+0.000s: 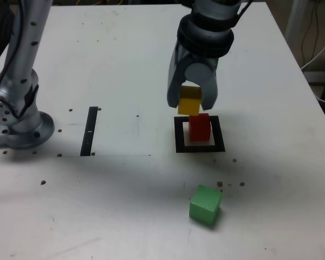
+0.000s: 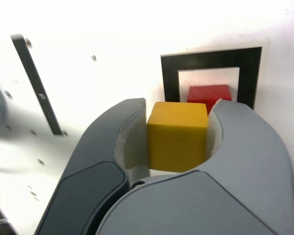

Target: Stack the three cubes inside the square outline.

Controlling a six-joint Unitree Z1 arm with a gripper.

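The white counter (image 1: 124, 70) carries the square outline (image 1: 200, 147). Above that outline hangs the gripper (image 1: 192, 103), its fingers (image 2: 132, 142) clamped on the yellow cube (image 1: 189, 101). The red cube (image 1: 199, 127) stands inside the outline; the green cube (image 1: 206, 204) lies nearer the camera.

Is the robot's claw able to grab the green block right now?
Probably not yet. The claw is shut on the yellow block above the red block. The green block sits alone with nothing around it.
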